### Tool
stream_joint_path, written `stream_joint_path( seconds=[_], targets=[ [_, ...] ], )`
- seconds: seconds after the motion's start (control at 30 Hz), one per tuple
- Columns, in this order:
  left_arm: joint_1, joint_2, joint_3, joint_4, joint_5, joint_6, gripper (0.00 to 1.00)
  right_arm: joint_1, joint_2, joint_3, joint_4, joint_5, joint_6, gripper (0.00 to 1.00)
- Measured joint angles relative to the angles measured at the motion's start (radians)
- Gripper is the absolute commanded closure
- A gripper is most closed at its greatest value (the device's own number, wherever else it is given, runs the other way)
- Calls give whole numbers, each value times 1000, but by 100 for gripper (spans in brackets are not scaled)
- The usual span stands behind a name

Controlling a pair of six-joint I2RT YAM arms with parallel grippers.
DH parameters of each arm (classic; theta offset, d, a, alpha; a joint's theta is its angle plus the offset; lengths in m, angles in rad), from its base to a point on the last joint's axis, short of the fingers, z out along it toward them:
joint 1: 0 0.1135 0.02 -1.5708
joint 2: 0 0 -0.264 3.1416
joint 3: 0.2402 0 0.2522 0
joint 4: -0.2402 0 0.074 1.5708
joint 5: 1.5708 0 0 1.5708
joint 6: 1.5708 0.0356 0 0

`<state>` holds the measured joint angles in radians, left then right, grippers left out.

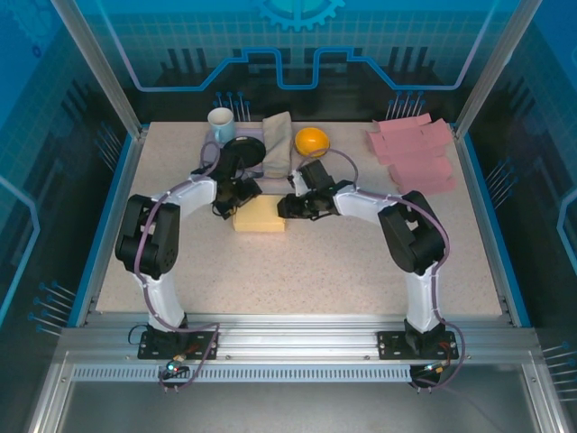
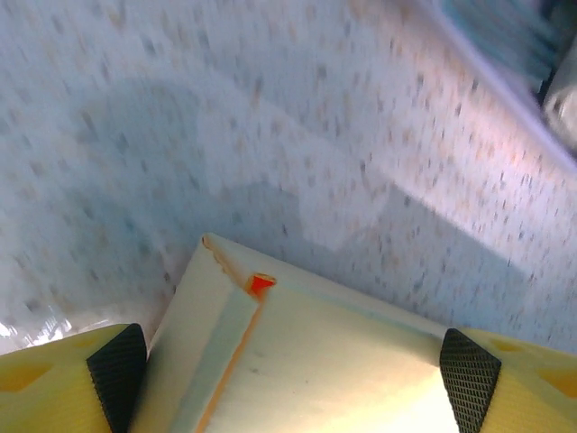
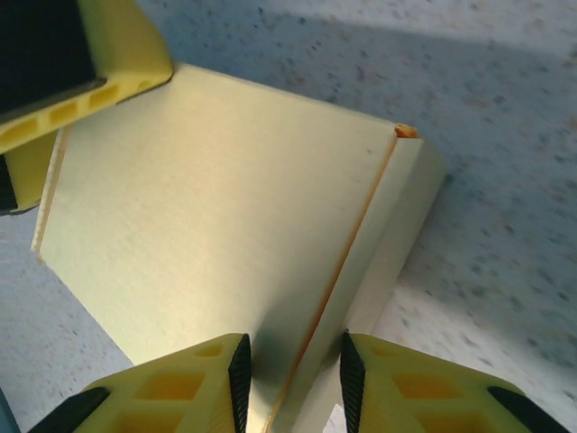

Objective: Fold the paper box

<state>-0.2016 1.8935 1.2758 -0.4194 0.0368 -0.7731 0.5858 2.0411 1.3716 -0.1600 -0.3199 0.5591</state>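
The pale yellow paper box (image 1: 259, 215) lies folded and closed at the middle of the table, with an orange-edged seam along its top (image 2: 315, 361) (image 3: 207, 225). My left gripper (image 1: 241, 200) is at the box's back left corner. In the left wrist view that gripper (image 2: 293, 383) stands open wide, a black pad on either side of the box. My right gripper (image 1: 287, 207) is at the box's right end. In the right wrist view it (image 3: 293, 379) is narrowed on the box's seamed edge, both pads against the paper. A left finger (image 3: 90, 72) shows at the far corner.
Along the back stand a white cup (image 1: 221, 124), a grey cloth (image 1: 278, 144) and an orange bowl (image 1: 312, 141). A stack of flat pink boxes (image 1: 415, 152) lies at the back right. The near half of the table (image 1: 297, 280) is bare speckled surface.
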Motion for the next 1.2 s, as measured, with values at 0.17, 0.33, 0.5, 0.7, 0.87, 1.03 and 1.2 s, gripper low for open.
stream_joint_path(
  seconds=[0.17, 0.33, 0.5, 0.7, 0.87, 1.03, 1.2],
  targets=[
    [64, 32, 77, -22, -3, 48, 12, 21, 58, 64, 26, 0, 34, 66],
    [114, 64, 113, -26, -5, 76, 12, 34, 123, 140, 43, 0, 48, 66],
    [159, 77, 115, -60, -11, 77, 12, 36, 145, 177, 43, 9, 51, 65],
    [185, 25, 124, -122, -61, 117, 11, 34, 104, 158, 20, 56, 28, 65],
    [185, -159, 180, -193, -93, 153, 11, 26, -91, 126, -104, 177, -79, 60],
    [165, -441, 178, -224, -52, 154, 11, -24, -312, 129, -216, 349, -218, 26],
    [87, -665, 90, -245, 72, 146, 10, -239, -359, 184, -316, 468, -299, 23]
  ],
)
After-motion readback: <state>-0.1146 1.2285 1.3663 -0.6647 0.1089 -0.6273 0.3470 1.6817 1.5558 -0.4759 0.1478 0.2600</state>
